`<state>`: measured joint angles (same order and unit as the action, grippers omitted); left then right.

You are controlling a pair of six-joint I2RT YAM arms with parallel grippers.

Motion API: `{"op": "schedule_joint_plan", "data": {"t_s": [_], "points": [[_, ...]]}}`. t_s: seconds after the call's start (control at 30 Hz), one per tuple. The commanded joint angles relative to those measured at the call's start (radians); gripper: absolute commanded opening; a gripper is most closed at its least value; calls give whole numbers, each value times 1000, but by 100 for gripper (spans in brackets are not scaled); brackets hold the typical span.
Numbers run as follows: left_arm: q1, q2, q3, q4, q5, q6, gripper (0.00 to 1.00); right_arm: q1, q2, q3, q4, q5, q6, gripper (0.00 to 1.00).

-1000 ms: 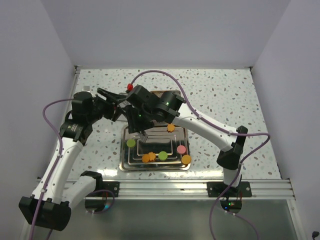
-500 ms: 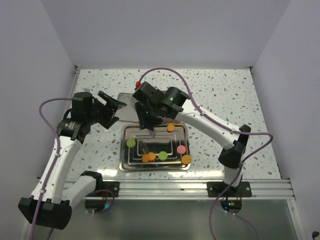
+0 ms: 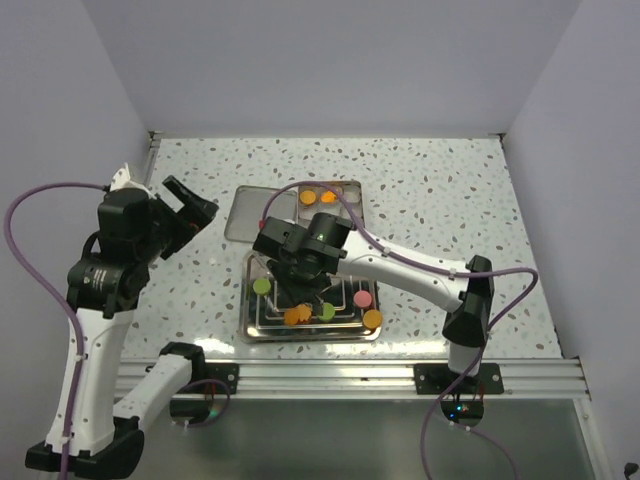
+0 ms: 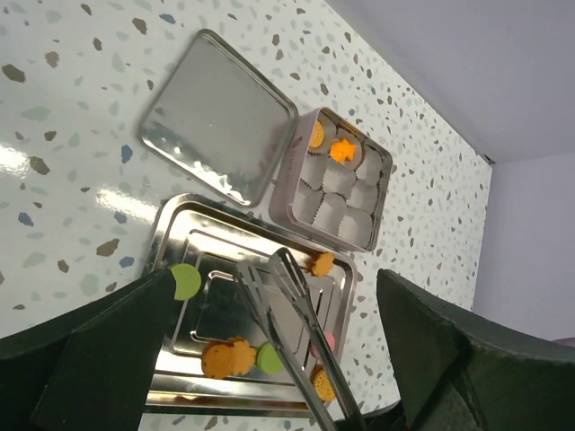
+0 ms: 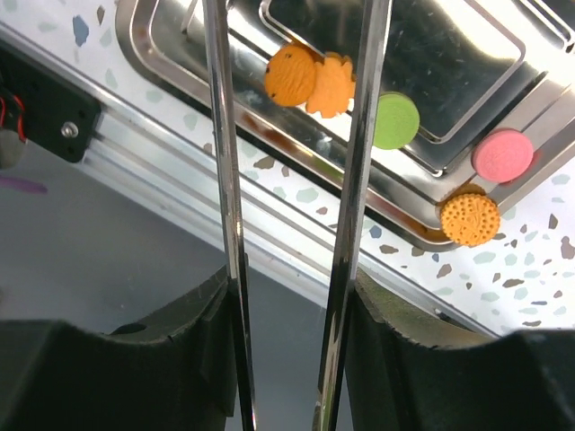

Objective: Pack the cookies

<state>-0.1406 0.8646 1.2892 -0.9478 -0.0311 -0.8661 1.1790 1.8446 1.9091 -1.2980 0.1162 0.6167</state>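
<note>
From above, the left end effector (image 3: 183, 212) is hanging released over the speckled table (image 3: 450, 190). The right end effector (image 3: 293, 258) is hovering above the shiny steel tray (image 3: 245, 312), its arm covering part of it. The right wrist view is showing it clenching slim metal tongs (image 5: 222, 135), blades apart and tips cropped, over the round and flower-shaped cookies (image 5: 290, 75). The left wrist view is showing more cookies inside a paper-cupped tin box (image 4: 287, 180).

Robot lab booth: plain white walls (image 3: 330, 60), speckled table (image 3: 450, 190), alu mounting rail (image 3: 330, 378).
</note>
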Motion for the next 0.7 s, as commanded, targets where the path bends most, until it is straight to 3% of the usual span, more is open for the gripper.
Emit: {"op": "schedule_joint_plan", "data": {"t_s": [0.0, 0.67], "points": [[7, -45, 27, -94, -89, 105, 100, 27, -2, 1, -9, -9, -15, 46], [7, -134, 97, -206, -116, 222, 100, 97, 142, -53, -18, -36, -46, 53]]}}
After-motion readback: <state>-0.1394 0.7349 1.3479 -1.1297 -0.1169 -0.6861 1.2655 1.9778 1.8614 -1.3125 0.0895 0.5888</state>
